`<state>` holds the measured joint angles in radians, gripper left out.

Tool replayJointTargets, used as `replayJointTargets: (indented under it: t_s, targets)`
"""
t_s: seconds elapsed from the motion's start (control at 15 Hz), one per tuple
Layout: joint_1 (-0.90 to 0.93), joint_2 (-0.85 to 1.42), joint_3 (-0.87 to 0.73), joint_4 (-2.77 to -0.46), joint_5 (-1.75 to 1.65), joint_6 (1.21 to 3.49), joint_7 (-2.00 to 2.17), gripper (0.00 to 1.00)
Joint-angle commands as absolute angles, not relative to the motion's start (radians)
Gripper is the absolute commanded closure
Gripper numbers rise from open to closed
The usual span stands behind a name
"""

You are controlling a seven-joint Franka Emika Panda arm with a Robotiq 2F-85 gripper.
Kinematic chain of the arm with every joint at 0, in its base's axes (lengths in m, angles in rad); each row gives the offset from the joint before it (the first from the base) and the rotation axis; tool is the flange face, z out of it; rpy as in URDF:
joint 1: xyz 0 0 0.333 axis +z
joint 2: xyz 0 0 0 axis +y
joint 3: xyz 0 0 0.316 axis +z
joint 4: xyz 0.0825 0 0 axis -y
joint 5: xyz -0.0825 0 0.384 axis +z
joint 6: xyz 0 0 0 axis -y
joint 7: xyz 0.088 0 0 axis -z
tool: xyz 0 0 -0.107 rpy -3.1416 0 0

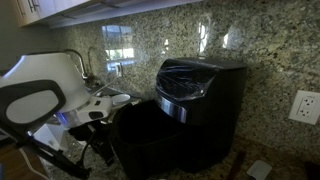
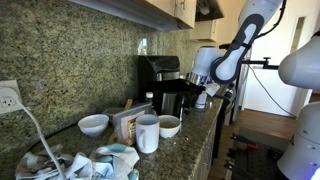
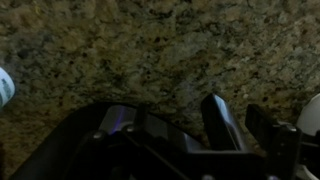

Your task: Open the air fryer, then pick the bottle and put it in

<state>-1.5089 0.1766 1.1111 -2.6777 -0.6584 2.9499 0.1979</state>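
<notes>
**Fingers apart over the granite, fryer beside them**

Your gripper [image 3: 168, 125] looks down on bare speckled surface [image 3: 160, 50] in the wrist view. Its fingers [image 3: 220, 122] are spread wide and hold nothing.

In both exterior views the arm [image 1: 40, 90] [image 2: 232, 50] reaches in at the front of the air fryer [image 1: 205, 95] [image 2: 158, 80], which stands against the granite back wall. A dark bulk juts out low from its front. It looks like the drawer [image 1: 145, 140] pulled out, though the dim picture leaves that unsure.

The bottle [image 2: 150, 100] shows only small in an exterior view. It stands white-capped just left of the fryer, on the far side of the fryer from your gripper.

Nearer the camera, left of the bottle, the surface is crowded:
- a small box [image 2: 128, 122]
- a white cup [image 2: 147, 133]
- a bowl [image 2: 169, 126] beside the cup
- another bowl [image 2: 93, 124] further left
- a heap of clutter [image 2: 95, 165] at the near edge

A wall outlet [image 1: 303, 105] sits right of the fryer.
</notes>
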Motion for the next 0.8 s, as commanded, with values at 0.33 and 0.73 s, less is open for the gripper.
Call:
replayJointTargets:
  t_s: [0.33, 0.73]
  targets:
    - [-1.732, 0.031, 1.371, -2.597, -0.465, 2.901, 0.090, 0.00]
    - [-1.533, 0.014, 1.177, -2.599, -0.372, 2.908, 0.033, 0.00]
